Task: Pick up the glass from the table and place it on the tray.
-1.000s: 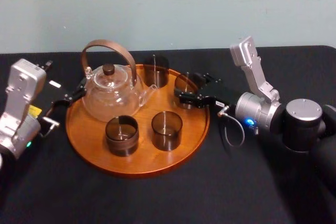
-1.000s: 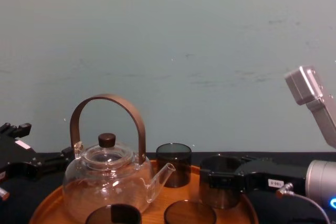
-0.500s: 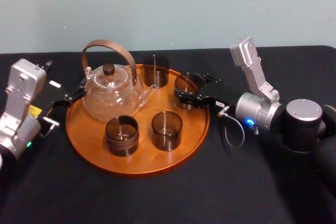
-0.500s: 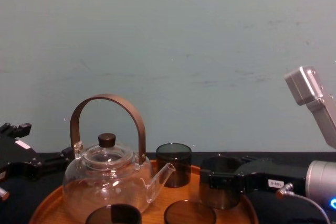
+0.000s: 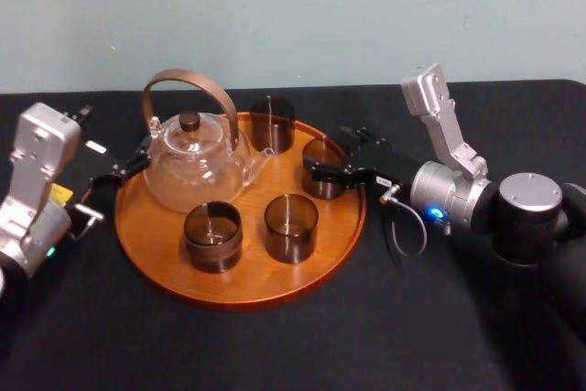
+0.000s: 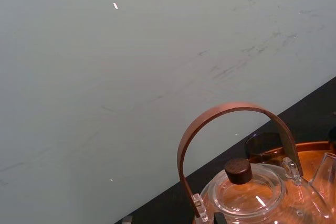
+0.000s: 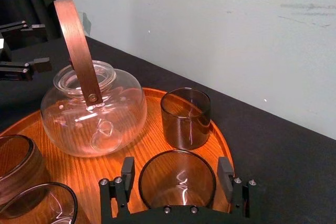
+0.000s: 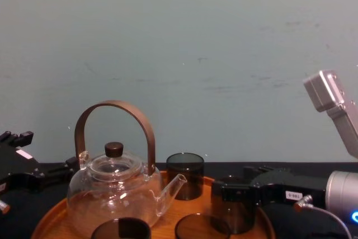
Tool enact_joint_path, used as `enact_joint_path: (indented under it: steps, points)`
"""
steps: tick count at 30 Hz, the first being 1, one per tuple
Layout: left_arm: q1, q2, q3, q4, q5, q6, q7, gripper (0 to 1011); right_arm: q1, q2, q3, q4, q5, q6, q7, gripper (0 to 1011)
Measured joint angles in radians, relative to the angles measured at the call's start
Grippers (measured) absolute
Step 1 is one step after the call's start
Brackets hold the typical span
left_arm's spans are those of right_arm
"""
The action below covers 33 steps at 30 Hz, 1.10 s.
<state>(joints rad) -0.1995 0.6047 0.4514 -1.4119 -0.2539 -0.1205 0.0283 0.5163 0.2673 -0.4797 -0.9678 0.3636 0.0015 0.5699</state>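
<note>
No marking can be read with certainty.

Right gripper [image 7: 176, 170]: one small white label [image 8: 291, 195] sits on the side of its black body. It carries a short row of dark characters, seemingly digits with a hyphen, too small to read reliably.

Left gripper [image 7: 46, 44]: one small white strip [image 8: 23, 154] lies on top of its black body. No print can be made out on it.

Left arm [image 5: 37, 180]: a yellow sticker [image 5: 59, 194] is on its side, below the silver housing. Any print on it is too small to read.

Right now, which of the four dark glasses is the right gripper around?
The glass at the tray's right edge: the right gripper brackets it, while the other three stand free.
</note>
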Motion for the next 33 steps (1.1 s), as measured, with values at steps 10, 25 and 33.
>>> enact_joint_path:
  steps: [10,25,33]
  points:
    - [0.000,0.000,0.000,0.000,0.000,0.000,0.000,1002,0.000,0.000,0.000,0.000,0.000,0.000,0.000,1002]
    - [0.000,0.000,0.000,0.000,0.000,0.000,0.000,1001,-0.053,0.048,0.031,-0.140,0.029,0.009,0.001,1002]
    - [0.000,0.000,0.000,0.000,0.000,0.000,0.000,1001,-0.119,0.110,0.064,-0.298,0.065,0.015,-0.014,1002]
